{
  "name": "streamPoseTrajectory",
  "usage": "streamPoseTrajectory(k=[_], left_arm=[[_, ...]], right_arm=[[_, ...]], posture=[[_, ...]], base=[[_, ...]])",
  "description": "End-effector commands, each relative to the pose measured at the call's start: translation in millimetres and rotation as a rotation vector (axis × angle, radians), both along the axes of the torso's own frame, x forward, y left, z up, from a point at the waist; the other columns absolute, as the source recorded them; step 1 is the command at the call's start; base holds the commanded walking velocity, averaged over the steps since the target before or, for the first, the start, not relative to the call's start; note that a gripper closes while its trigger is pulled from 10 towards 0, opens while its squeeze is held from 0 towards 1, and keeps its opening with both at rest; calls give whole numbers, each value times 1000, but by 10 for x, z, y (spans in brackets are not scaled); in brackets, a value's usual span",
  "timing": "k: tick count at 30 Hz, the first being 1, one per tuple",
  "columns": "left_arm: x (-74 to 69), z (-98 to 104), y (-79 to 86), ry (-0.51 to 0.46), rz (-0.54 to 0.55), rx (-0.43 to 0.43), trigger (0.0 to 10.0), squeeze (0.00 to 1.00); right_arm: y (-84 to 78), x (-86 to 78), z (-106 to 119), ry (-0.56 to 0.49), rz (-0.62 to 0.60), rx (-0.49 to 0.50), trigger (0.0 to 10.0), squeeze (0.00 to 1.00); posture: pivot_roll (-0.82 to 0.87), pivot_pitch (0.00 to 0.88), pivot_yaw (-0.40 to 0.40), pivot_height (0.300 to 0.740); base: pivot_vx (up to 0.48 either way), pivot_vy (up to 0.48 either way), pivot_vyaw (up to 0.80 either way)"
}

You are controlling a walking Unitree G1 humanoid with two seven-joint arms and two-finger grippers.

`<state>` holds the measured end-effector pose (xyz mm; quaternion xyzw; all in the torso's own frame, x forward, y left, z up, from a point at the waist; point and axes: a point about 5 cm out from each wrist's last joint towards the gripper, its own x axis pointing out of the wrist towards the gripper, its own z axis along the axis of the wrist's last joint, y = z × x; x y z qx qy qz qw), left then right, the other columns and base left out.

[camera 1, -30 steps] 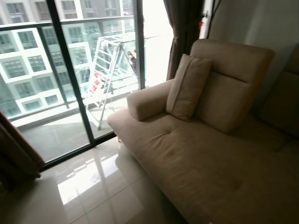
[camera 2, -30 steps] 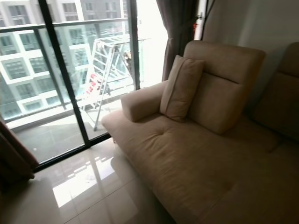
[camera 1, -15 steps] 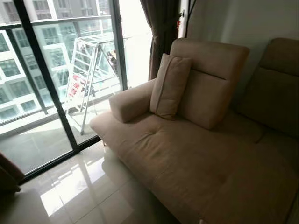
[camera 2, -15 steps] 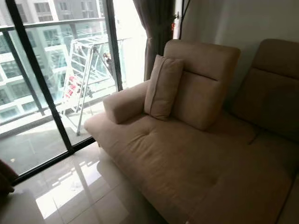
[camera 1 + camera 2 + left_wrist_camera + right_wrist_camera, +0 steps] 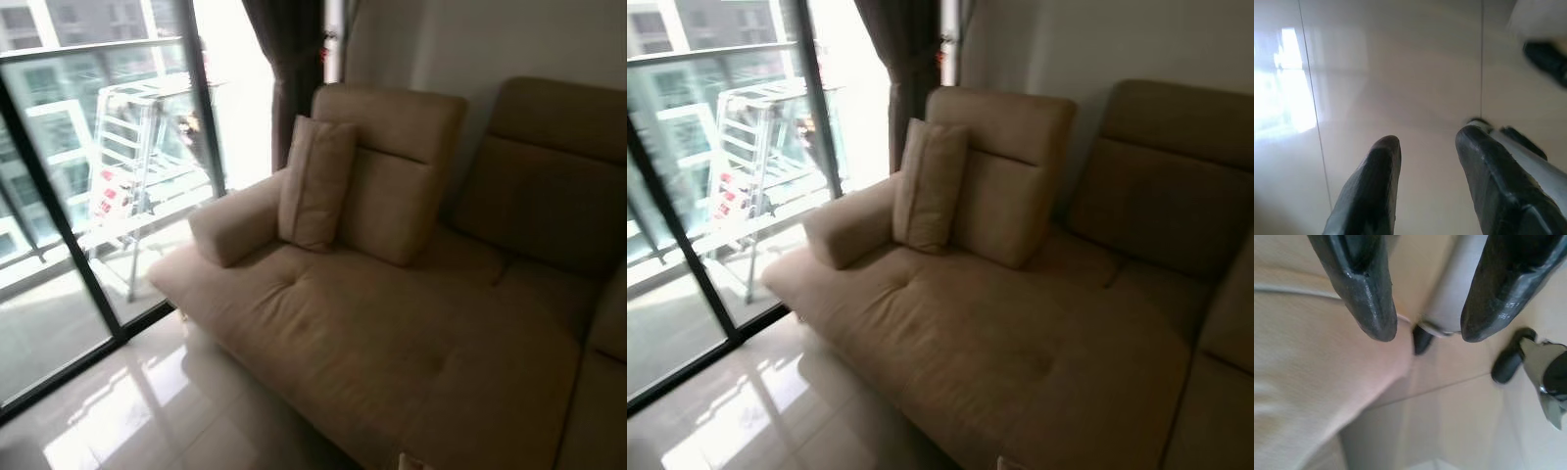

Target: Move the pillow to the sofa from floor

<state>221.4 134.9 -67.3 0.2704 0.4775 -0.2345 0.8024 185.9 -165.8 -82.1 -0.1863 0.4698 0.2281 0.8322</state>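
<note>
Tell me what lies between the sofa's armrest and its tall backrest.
A beige pillow stands upright between the armrest and backrest, leaning on the backrest, seen in both eye views.

The sofa [image 5: 411, 333] is cut off at the right edge.

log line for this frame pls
pillow: upright on sofa, against backrest | left gripper: open, over floor tiles | right gripper: open, empty

Beige pillow [image 5: 315, 183] upright on tan sofa [image 5: 392, 343], leaning between armrest and backrest
</note>
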Motion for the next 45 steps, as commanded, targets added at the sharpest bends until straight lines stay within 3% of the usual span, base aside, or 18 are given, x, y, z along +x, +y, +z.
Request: streamPoseTrajectory(k=[1, 27, 30, 45], left_arm=[[815, 765, -379, -348, 477, -809, 10000, 0], [798, 738, -357, -344, 488, -795, 10000, 0], [802, 739, -346, -346, 487, -788, 10000, 0], [798, 723, -245, -350, 467, -755, 10000, 0]], right_arm=[[196, 617, 541, -487, -387, 363, 10000, 0], [188, 615, 549, -496, -388, 363, 10000, 0], [200, 616, 541, -496, -365, 329, 10000, 0], [195, 652, 587, -532, -364, 344, 10000, 0]], posture=[[-71, 0, 21, 740], [-79, 0, 22, 740], [-81, 0, 24, 740], [-80, 0, 28, 740]], base=[[0, 0, -769], [0, 0, -769], [0, 0, 0], [0, 0, -93]])
